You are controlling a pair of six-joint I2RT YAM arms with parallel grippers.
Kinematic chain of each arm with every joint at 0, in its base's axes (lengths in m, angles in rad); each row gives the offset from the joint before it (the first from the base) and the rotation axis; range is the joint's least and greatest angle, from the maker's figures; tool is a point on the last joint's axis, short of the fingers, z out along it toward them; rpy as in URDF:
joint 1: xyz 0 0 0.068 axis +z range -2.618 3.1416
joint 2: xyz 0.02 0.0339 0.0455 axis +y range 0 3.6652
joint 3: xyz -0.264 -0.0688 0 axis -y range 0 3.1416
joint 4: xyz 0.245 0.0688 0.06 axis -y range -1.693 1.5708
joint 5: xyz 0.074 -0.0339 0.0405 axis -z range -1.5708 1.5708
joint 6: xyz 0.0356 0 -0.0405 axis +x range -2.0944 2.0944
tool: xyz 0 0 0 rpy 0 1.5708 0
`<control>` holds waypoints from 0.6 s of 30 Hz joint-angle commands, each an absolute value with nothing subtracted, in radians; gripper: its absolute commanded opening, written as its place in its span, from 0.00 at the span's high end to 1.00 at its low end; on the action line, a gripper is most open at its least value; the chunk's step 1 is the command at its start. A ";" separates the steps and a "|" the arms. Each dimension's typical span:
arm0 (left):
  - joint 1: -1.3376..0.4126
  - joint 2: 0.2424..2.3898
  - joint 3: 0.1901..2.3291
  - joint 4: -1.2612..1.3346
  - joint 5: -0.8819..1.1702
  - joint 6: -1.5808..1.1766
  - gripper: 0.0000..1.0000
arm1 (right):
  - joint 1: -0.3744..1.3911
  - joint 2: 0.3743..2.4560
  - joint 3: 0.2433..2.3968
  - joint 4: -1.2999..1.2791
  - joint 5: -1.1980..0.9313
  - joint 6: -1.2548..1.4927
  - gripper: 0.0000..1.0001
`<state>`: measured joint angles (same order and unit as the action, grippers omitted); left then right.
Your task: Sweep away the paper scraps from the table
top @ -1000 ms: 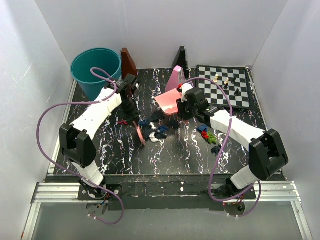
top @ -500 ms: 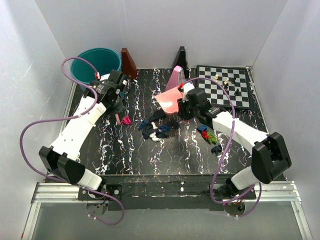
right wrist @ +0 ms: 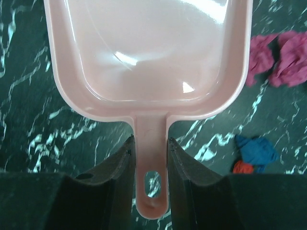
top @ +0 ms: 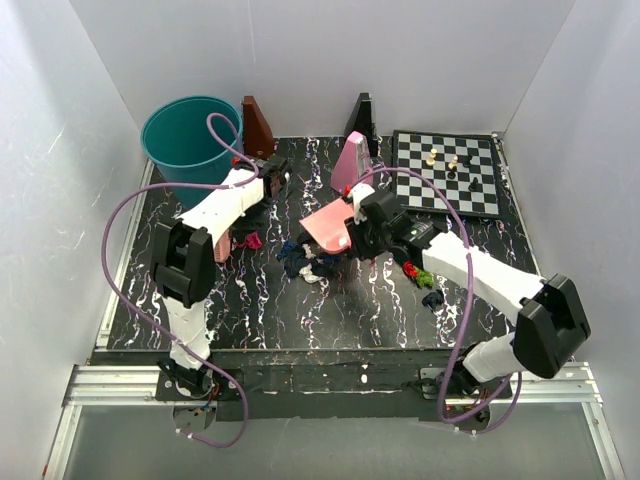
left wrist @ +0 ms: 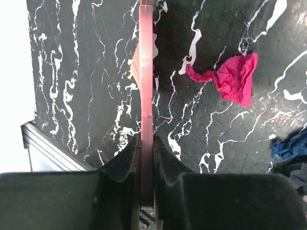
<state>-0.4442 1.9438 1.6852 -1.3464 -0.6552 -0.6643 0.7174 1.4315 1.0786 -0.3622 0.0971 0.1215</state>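
While left end effector (left wrist: pixel 146 146) clamps brush (left wrist: pixel 146 72), right end effector (right wrist: pixel 151 148) grips dustpan (right wrist: pixel 148 57), shifted toward scraps (top: pixel 300 260).

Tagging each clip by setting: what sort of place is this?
Most likely a robot-lab test booth: plain white walls box in the table, an aluminium rail runs along its near edge, and a teal bucket and chessboard look like staged props.

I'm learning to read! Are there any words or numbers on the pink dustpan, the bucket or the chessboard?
No words or numbers can be read anywhere.
The pink dustpan is plain.
The teal bucket shows no label.
The chessboard has only black and white squares; any marks on its border are too small to tell.
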 commanded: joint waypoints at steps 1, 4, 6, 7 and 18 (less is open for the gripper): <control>-0.497 1.928 1.741 -1.562 -0.644 -0.562 1.00 | 0.793 1.339 1.099 -0.569 0.182 0.140 0.85; -0.543 1.925 1.741 -1.517 -0.597 -0.502 1.00 | 0.814 1.269 1.036 -0.633 0.183 0.181 0.85; -0.566 1.914 1.732 -1.484 -0.542 -0.467 1.00 | 0.822 1.223 1.003 -0.675 0.151 0.212 0.85; -0.575 1.904 1.730 -1.465 -0.505 -0.445 1.00 | 0.827 1.204 0.996 -0.698 0.129 0.230 0.84; -0.618 1.894 1.766 -1.341 -0.279 -0.279 1.00 | 0.888 1.218 1.029 -0.960 0.022 0.310 0.84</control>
